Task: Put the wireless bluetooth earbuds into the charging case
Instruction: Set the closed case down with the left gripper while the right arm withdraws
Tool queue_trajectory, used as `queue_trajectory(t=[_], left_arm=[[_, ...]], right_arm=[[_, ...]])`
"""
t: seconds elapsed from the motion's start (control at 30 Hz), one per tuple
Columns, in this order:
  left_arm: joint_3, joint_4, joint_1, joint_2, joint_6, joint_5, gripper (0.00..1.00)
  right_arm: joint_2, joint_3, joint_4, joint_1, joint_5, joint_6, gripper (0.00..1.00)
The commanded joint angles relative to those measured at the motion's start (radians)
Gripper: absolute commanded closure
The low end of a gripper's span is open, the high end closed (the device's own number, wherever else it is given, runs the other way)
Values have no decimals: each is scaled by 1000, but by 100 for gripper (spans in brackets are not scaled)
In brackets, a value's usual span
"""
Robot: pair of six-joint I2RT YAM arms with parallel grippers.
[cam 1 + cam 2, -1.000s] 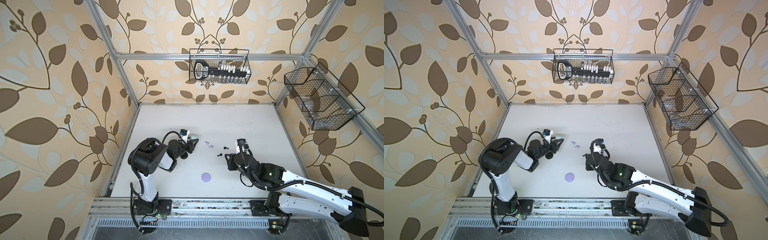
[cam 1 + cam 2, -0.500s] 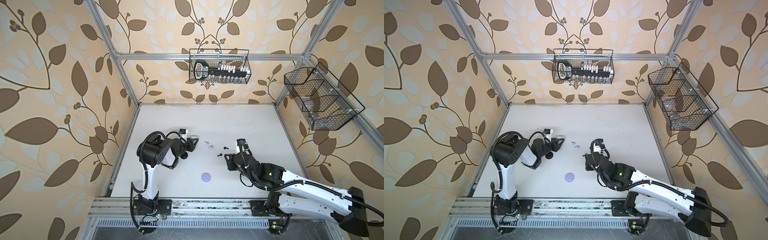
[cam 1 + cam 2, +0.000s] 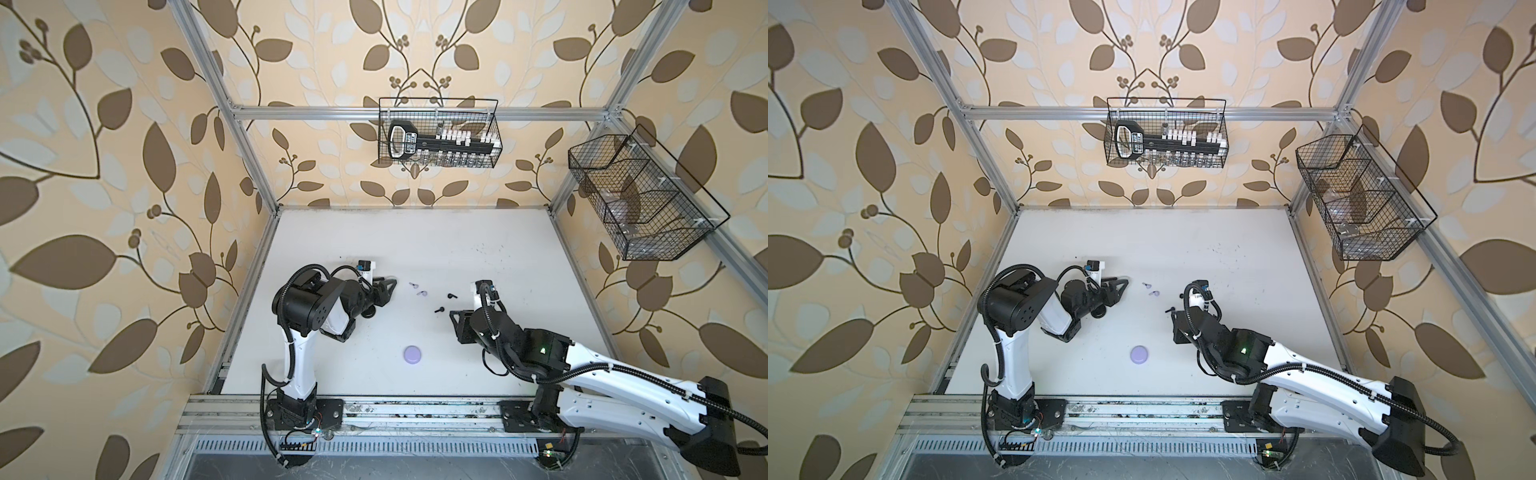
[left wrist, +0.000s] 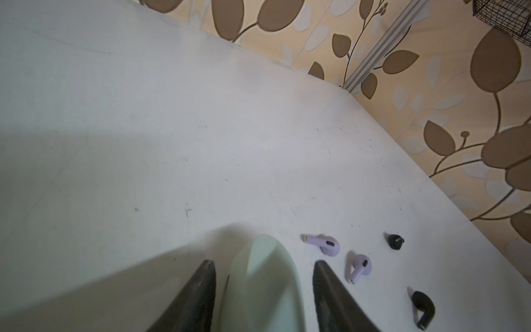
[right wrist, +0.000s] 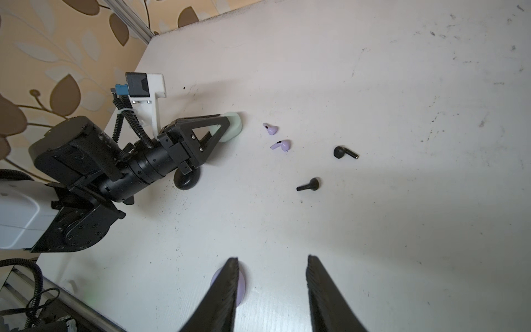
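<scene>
Two lilac earbuds [image 4: 323, 244] lie flat, stems toward my left gripper [image 4: 263, 263], which loosely straddles the mint case [image 4: 258, 293]; right gripper [image 5: 272, 258] parted, empty.

Left arm [image 3: 300, 357]: rising upright from its base, elbow folded, forearm levelled toward the middle.
Left gripper [image 3: 389, 286]: low over the desk [image 3: 415, 249], turned on its side, jaws parted.
Right arm [image 3: 602, 372]: stretched low and long from the right, wrist bent.
Right gripper [image 5: 271, 260]: above the desk, jaws apart, facing the left arm.
</scene>
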Motion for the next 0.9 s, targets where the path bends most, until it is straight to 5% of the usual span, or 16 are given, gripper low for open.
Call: queue_trajectory(t=[0.0,0.23,0.5,0.73,0.87], left_arm=[[-10,47,12,-38,19,-8,36],[-43,47,25,-108,41,19,32],[-115,47,63,-305,-11,133,37],[-92,20,208,-359,-307,276,46],[-128,42,273,-386,-425,250,40]], right_arm=[[-22,-18,-8,-1,-5,5,57],[-18,-27,27,11,-27,-31,53],[137,-25,137,158,-47,-133,43],[449,66,183,225,-98,-141,39],[597,137,192,236,-121,-169,32]])
